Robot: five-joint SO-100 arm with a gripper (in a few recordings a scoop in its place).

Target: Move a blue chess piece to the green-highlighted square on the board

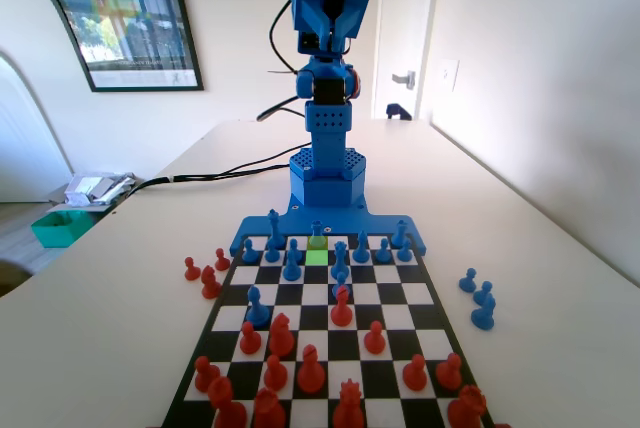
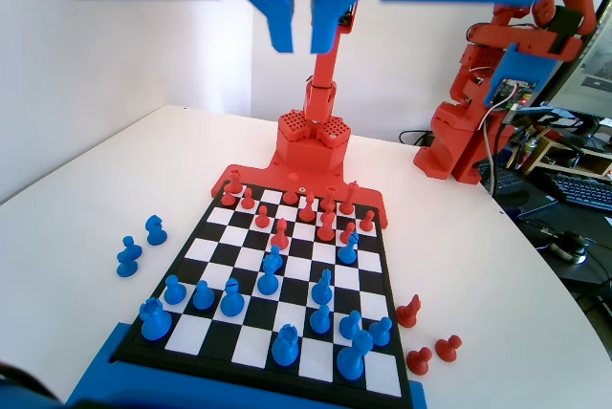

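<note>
A white table point(image 1: 520, 238) stands in a room with pale walls. In the fixed view, a framed poster point(image 1: 125, 13) hangs on the left wall, and a white door point(image 1: 400, 38) with a lever handle point(image 1: 404, 78) stands at the back beside a light switch point(image 1: 447, 75). Bright daylight falls across the table's right side. A green tray point(image 1: 62, 226) sits low at left. In the wrist view, a keyboard point(image 2: 581, 189) lies on a desk at right.

On the white bench point(image 1: 540, 238), three red pieces point(image 1: 207, 276) are seen below the framed poster's point(image 1: 120, 13) right side in the fixed view, a green tray point(image 1: 62, 228) lies below that poster, and a door handle point(image 1: 404, 79) is seen to its right.
</note>
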